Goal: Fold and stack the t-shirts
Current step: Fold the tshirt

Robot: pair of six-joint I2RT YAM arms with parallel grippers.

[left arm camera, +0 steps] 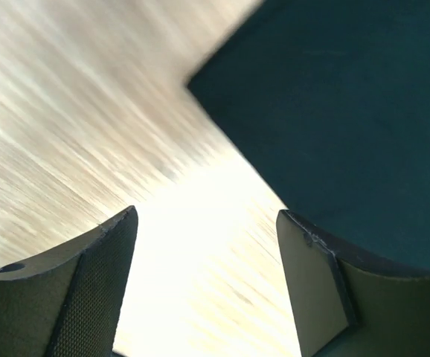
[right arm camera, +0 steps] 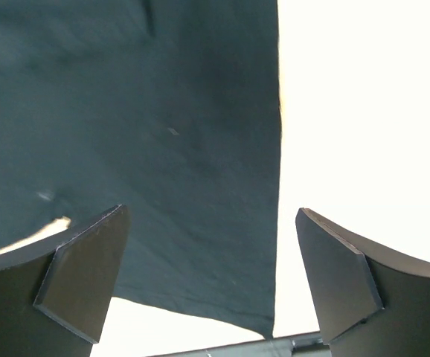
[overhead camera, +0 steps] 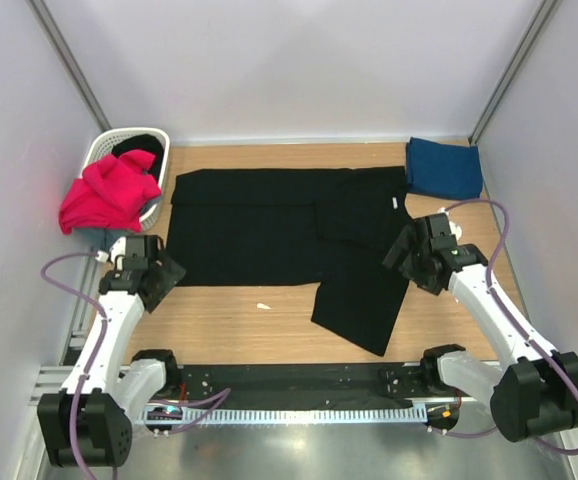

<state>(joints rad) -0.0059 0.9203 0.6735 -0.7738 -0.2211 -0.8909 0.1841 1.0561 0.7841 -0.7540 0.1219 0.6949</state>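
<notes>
Black shirt [overhead camera: 259, 230] lies flat mid-tabletop [overhead camera: 249, 320], partly folded, ready for another fold. Left tool [overhead camera: 166, 272]: jaws apart, empty, just beside its near-left corner. Right tool [overhead camera: 401, 256]: jaws apart over its right edge, probably lining up a grasp. Navy shirt [overhead camera: 442, 167] sits folded far right, probably the stack base; red shirt [overhead camera: 109, 190] is draped on the basket [overhead camera: 104, 148].

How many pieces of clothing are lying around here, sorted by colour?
black shirt, spread out flat: 1
blue shirt, folded: 1
pink-red shirt, draped over the basket: 1
dark cloth inside the basket, too hidden to tell what it is: 1
grey-blue cloth, under the pink-red shirt at the basket: 1
Total: at least 5 pieces
</notes>
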